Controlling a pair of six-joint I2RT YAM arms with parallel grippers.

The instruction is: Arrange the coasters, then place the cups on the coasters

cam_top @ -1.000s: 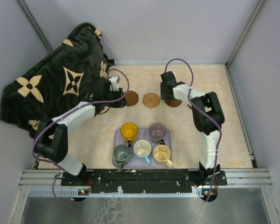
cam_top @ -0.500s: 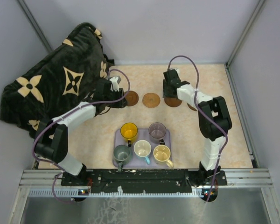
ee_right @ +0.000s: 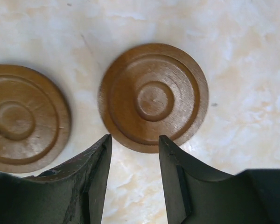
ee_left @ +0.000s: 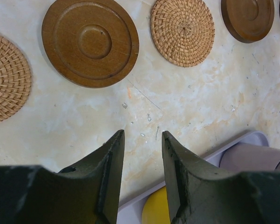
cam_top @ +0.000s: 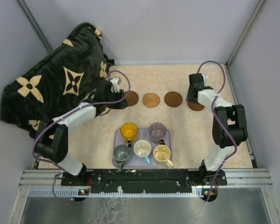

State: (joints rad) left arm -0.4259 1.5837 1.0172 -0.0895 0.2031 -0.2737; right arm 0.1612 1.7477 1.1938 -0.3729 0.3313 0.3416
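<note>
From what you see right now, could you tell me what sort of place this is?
Probably a robot test cell: left arm and right arm bolted to a metal rail, plain grey panel walls, mugs on a tray.

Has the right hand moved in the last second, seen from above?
Yes. The right hand went rightward, away from a brown ringed coaster, now over the rightmost coaster.

Brown ringed coasters (ee_right: 153, 98); tan woven coaster (ee_left: 182, 31); yellow mug (cam_top: 129, 131); lavender tray (cam_top: 117, 141); black blanket (cam_top: 60, 79), cream flowers.
</note>
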